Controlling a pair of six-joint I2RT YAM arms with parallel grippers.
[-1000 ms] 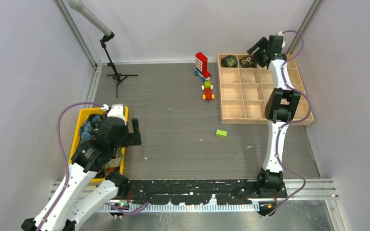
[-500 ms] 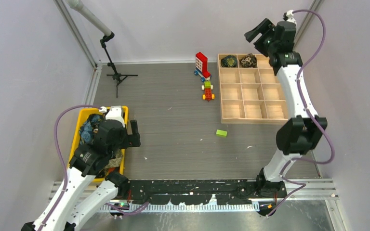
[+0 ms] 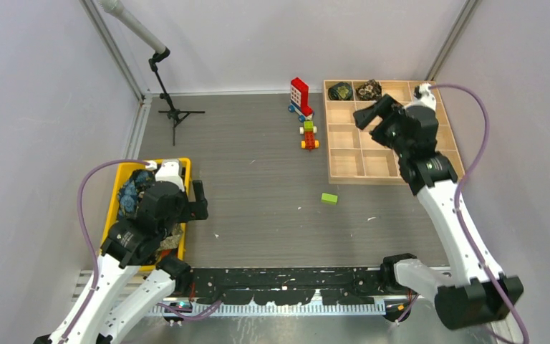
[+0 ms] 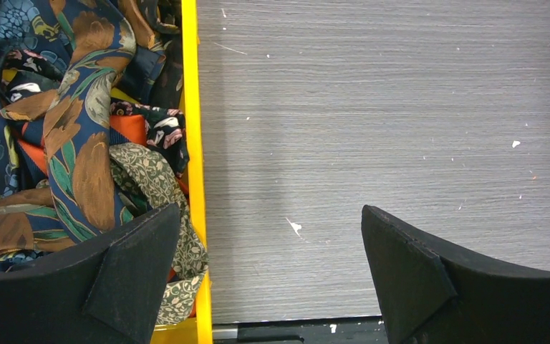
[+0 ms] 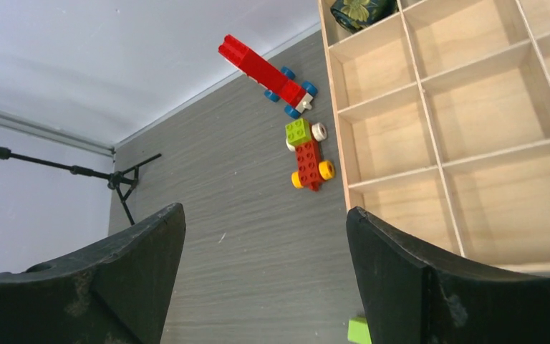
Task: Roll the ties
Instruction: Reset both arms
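Walls: pale lilac-grey walls [image 3: 272, 43] at back, left and right; plain, matte.
Corners: metal posts [image 3: 111, 50] at both back corners.
Worktop: grey wood-grain worktop [image 3: 258, 179] with scattered white specks.
Near edge: black strip [image 3: 286, 276] along a metal rail.
Stand: black tripod [image 3: 175, 113] at back left, near the wall; grey tube [image 3: 132, 25] slanting up from its top.
Light: even, soft shadows.

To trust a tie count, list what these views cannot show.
- Loose ties in the yellow bin: top view, left arm covers most; left wrist view, cut off by the frame edge.
- Wooden tray, right part: top view, right arm covers it.
- Rolled ties: top view, too small to read patterns.
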